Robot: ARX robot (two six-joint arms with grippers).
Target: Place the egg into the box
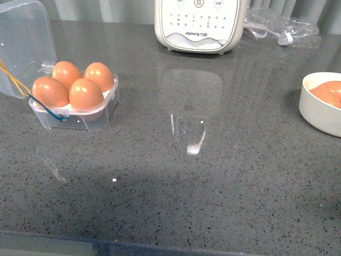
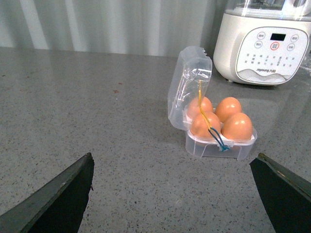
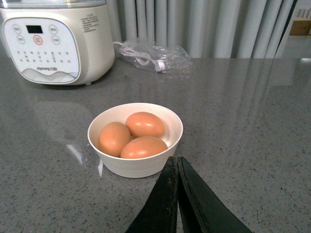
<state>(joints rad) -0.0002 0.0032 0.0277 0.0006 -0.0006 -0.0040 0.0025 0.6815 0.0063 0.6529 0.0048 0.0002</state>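
I read one marking: the brand "Joyoung", with Chinese characters beside it, on the front panel of the white appliance [image 1: 200,24]. Its button labels are too small to read.

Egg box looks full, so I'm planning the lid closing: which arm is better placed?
Probably left. The egg box sits on the robot's left, straight ahead of the open left gripper, lid up. The right gripper is shut, over by the bowl on the right.

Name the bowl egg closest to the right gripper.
The egg against the bowl rim next to the right gripper; the other two eggs lie farther off.
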